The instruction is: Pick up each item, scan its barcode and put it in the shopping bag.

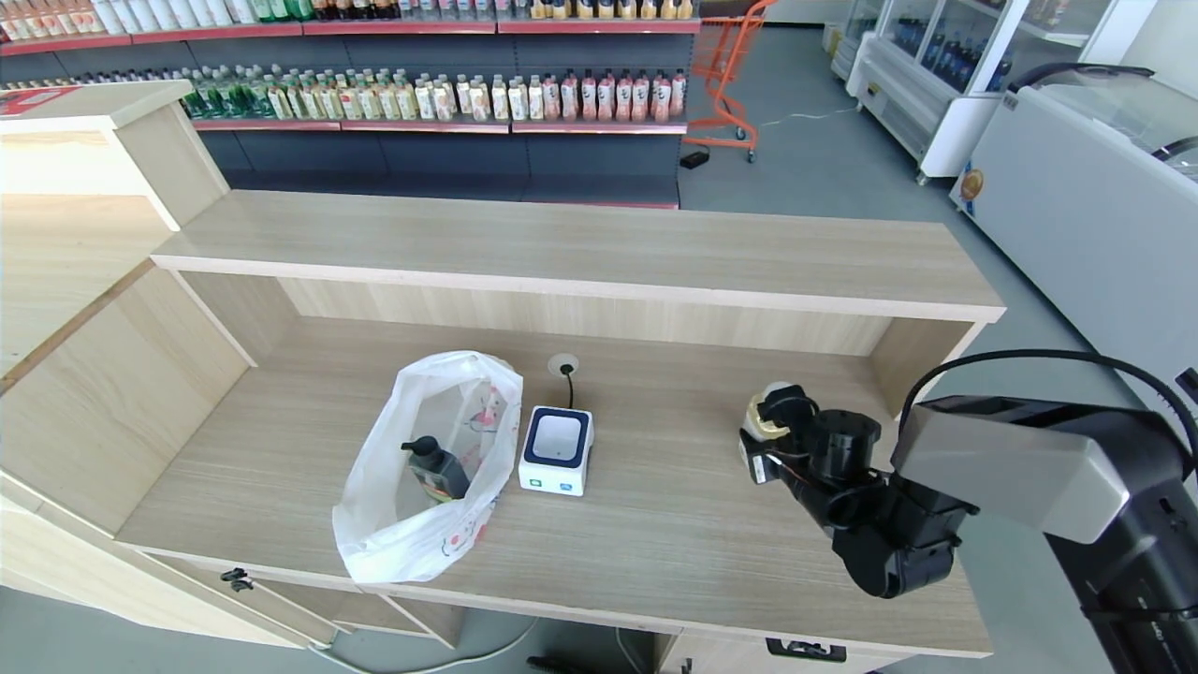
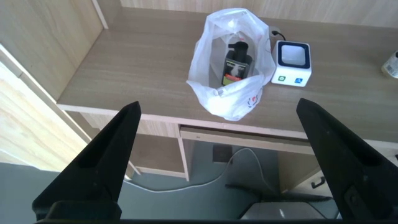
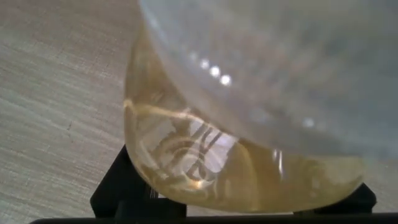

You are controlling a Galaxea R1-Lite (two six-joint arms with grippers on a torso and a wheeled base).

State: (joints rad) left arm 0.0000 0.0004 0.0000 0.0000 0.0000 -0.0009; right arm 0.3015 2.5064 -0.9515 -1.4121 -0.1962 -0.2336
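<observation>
Bottle (image 1: 754, 429) w/ yellowish liquid clamped in R gripper (image 1: 769, 440), right of scanner (image 1: 556, 449), L gripper (image 2: 219, 106) spread wide

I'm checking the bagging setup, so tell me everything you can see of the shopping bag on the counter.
The shopping bag is thin, translucent white plastic with reddish print on its sides. It sits crumpled on the wooden counter, its mouth open upward, close beside the white barcode scanner, to the robot's left of it; whether they touch is unclear. A dark pump bottle stands inside. Nothing else touches the bag.
</observation>
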